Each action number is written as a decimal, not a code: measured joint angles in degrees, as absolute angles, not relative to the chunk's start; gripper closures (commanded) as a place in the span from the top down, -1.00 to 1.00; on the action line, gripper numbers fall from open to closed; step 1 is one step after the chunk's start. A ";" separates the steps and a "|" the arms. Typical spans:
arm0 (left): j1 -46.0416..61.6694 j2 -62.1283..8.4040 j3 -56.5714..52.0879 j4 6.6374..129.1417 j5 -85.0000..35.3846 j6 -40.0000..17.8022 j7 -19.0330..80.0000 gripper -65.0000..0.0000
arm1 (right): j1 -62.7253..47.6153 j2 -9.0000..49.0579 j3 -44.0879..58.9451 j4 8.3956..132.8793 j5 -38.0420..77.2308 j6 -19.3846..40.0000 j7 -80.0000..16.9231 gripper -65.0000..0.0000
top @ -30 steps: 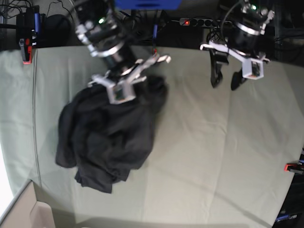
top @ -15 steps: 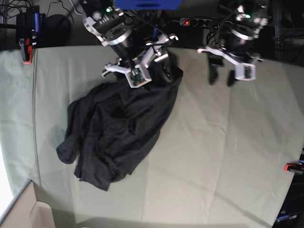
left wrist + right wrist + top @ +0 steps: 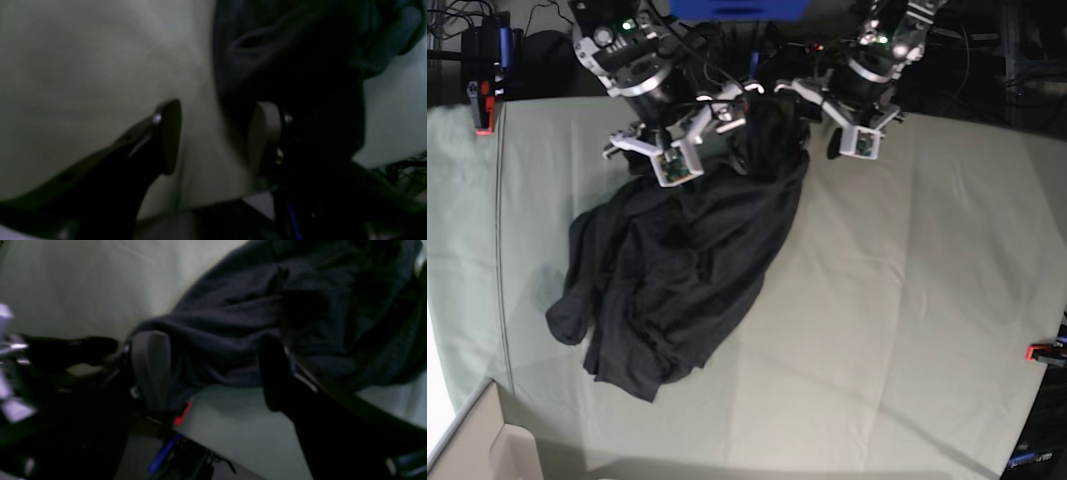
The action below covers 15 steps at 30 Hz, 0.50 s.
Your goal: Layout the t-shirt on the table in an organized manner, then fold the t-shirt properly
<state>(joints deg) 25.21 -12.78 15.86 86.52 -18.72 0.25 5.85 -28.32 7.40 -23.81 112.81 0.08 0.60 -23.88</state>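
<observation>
Now | t-shirt (image 3: 677, 270) diagonal (crumpled), upper end toward table's (image 3: 907, 330) far edge

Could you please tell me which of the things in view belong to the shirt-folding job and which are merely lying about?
Belonging to the job:
- t-shirt, crumpled in a heap
- table
- right claw, open at the shirt's far edge
- left claw, open beside the same edge

Merely lying about:
- red clamps at the table edges
- power strip behind the table
</observation>
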 measured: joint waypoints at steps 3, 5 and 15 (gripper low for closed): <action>23.51 -10.90 15.88 86.24 -18.72 0.21 6.00 -0.04 | -28.64 8.86 -23.83 112.81 0.05 0.60 -23.99 0.31; 22.11 -10.41 15.88 85.67 -18.72 0.21 5.58 -0.05 | -28.77 9.02 -23.73 112.79 0.05 0.60 -24.14 0.31; 20.97 -15.42 10.39 85.58 -19.16 0.08 6.52 -0.99 | -28.27 10.02 -20.29 112.81 0.25 0.62 -23.94 0.31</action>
<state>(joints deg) 20.97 -15.42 10.39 85.58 -19.16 0.08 6.52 -28.27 10.02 -20.29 112.81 0.25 0.62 -23.94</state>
